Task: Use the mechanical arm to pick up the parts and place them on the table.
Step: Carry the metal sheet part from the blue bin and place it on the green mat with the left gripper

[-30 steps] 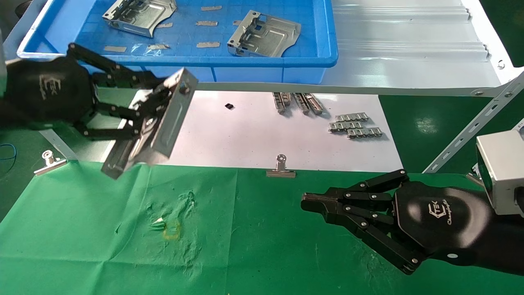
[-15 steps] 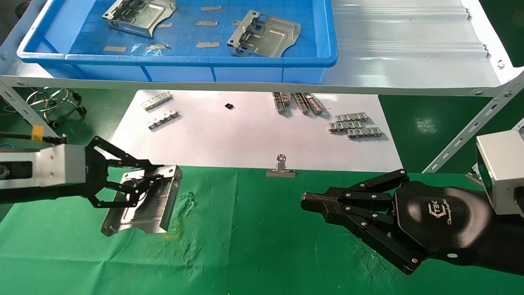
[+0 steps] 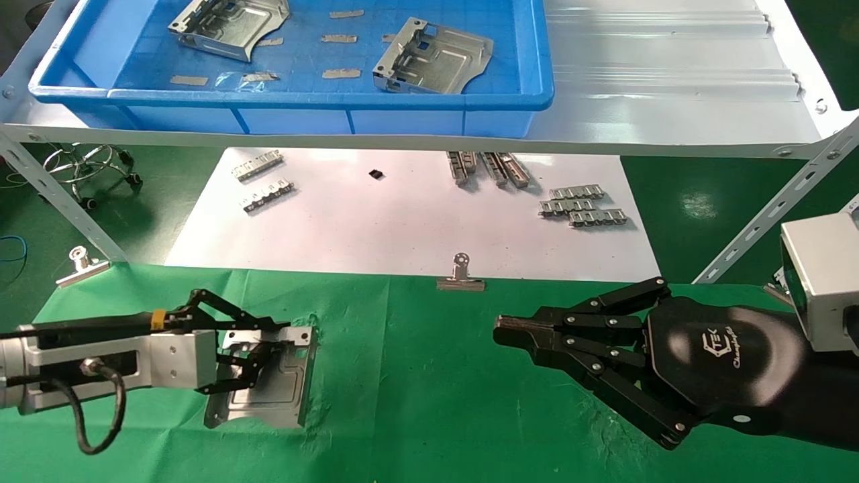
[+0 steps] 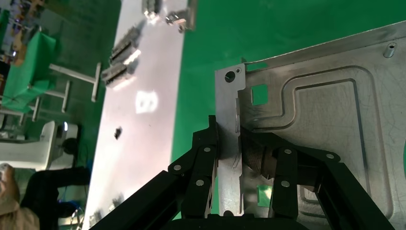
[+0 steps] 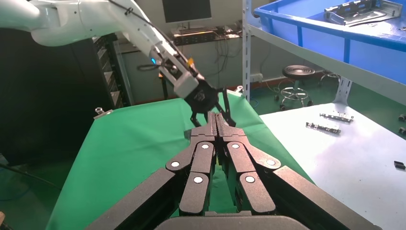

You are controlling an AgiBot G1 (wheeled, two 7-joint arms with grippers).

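Observation:
My left gripper (image 3: 258, 350) is shut on the upturned edge of a shiny silver part (image 3: 272, 392). The part lies flat, on or just above the green cloth table (image 3: 429, 416) at the front left. In the left wrist view the fingers (image 4: 206, 148) clamp that edge of the part (image 4: 330, 110), and green shows through its square cutouts. Two more parts (image 3: 228, 23) (image 3: 433, 57) lie in the blue bin (image 3: 302, 99) on the shelf. My right gripper (image 3: 500, 332) is shut and empty, parked over the cloth at the right (image 5: 215, 117). The yellowish mark is hidden.
A white sheet (image 3: 402, 228) behind the cloth carries small chain-like strips (image 3: 582, 204) (image 3: 258, 181). Binder clips (image 3: 460, 275) (image 3: 82, 265) sit on the cloth's far edge. The grey shelf (image 3: 671, 87) overhangs, with slanted struts (image 3: 772, 208) (image 3: 60, 201).
My left gripper has come down from in front of the bin with the part and moved nearer me. The part went from steeply tilted to flat at the cloth. The right arm has not moved.

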